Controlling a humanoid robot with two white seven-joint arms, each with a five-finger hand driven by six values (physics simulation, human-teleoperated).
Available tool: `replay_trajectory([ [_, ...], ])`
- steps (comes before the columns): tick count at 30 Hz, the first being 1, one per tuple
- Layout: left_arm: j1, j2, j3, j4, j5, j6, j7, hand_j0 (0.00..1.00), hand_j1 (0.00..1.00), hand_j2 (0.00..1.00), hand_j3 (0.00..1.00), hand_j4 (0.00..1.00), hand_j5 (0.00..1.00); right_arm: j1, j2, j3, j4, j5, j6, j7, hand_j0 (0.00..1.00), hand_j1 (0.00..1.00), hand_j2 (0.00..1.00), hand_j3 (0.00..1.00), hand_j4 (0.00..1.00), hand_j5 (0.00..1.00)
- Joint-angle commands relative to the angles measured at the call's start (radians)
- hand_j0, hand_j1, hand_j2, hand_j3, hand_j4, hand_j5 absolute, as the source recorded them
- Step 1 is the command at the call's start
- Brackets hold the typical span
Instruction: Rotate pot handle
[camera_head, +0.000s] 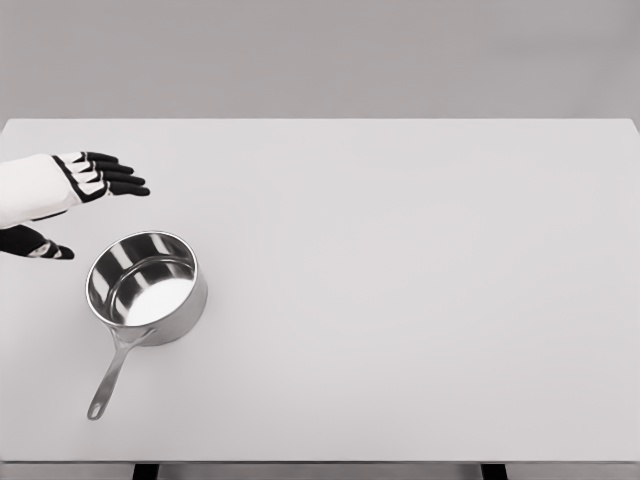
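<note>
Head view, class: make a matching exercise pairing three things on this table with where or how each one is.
Things:
1. pot
2. handle
3. left hand

Descriptions:
A. points toward the table's near edge, lower left
B. fingers spread, holding nothing, beyond the pot
C. shiny, standing upright and empty, on the left half of the table

Pairs: 1-C, 2-A, 3-B

Sim test bench, not a real kitchen: plain white table (400, 250) w/ dark legs (145, 471), flat grey backdrop (320, 55), rendered look, no room fittings.
</note>
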Motion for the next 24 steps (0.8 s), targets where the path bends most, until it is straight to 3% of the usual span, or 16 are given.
replay_trajectory([
  [1, 0.000, -0.002, -0.002, -0.002, 0.007, 0.002, -0.003, 1.00, 1.00, 1.00, 1.00, 1.00, 1.00, 0.000, 0.000, 0.000, 0.000, -0.001, 0.000, 0.003, 1.00, 1.00, 1.00, 1.00, 1.00, 1.00],
  [6, -0.005, -0.011, -0.002, -0.002, 0.007, 0.002, -0.007, 1.00, 1.00, 1.00, 1.00, 1.00, 1.00, 0.023, 0.000, 0.001, 0.006, 0.001, 0.003, -0.003, 1.00, 1.00, 1.00, 1.00, 1.00, 1.00],
  [10, -0.086, -0.123, -0.017, -0.003, 0.008, 0.002, -0.085, 1.00, 1.00, 1.00, 1.00, 1.00, 1.00, 0.023, 0.000, 0.001, 0.006, 0.001, 0.003, -0.003, 1.00, 1.00, 1.00, 1.00, 1.00, 1.00],
  [13, -0.100, -0.111, -0.020, -0.003, 0.013, 0.002, -0.086, 1.00, 1.00, 1.00, 1.00, 1.00, 1.00, 0.023, 0.000, 0.001, 0.006, 0.001, 0.003, -0.003, 1.00, 1.00, 1.00, 1.00, 1.00, 1.00],
  [15, -0.140, -0.078, -0.075, -0.003, 0.017, 0.002, -0.079, 1.00, 1.00, 1.00, 1.00, 1.00, 1.00, 0.023, 0.000, 0.001, 0.006, 0.001, 0.004, -0.003, 1.00, 1.00, 1.00, 1.00, 1.00, 1.00],
  [17, -0.213, -0.016, -0.209, -0.003, 0.017, 0.002, -0.074, 1.00, 1.00, 1.00, 1.00, 1.00, 1.00, 0.023, 0.000, 0.001, 0.006, 0.001, 0.003, -0.003, 1.00, 1.00, 1.00, 1.00, 1.00, 1.00],
  [19, -0.224, 0.032, -0.218, -0.005, 0.017, 0.002, -0.051, 1.00, 1.00, 1.00, 1.00, 1.00, 1.00, 0.023, 0.000, 0.001, 0.004, 0.001, 0.004, -0.003, 1.00, 1.00, 1.00, 1.00, 1.00, 1.00],
  [21, -0.295, 0.040, -0.218, -0.005, 0.022, 0.002, -0.043, 1.00, 1.00, 1.00, 1.00, 1.00, 1.00, 0.023, 0.000, 0.001, 0.006, 0.001, 0.003, -0.003, 1.00, 1.00, 1.00, 1.00, 1.00, 1.00],
  [24, -0.302, 0.006, -0.232, -0.005, 0.025, 0.002, -0.049, 1.00, 1.00, 1.00, 1.00, 1.00, 1.00, 0.023, 0.000, 0.001, 0.006, 0.001, 0.004, -0.003, 1.00, 1.00, 1.00, 1.00, 1.00, 1.00],
])
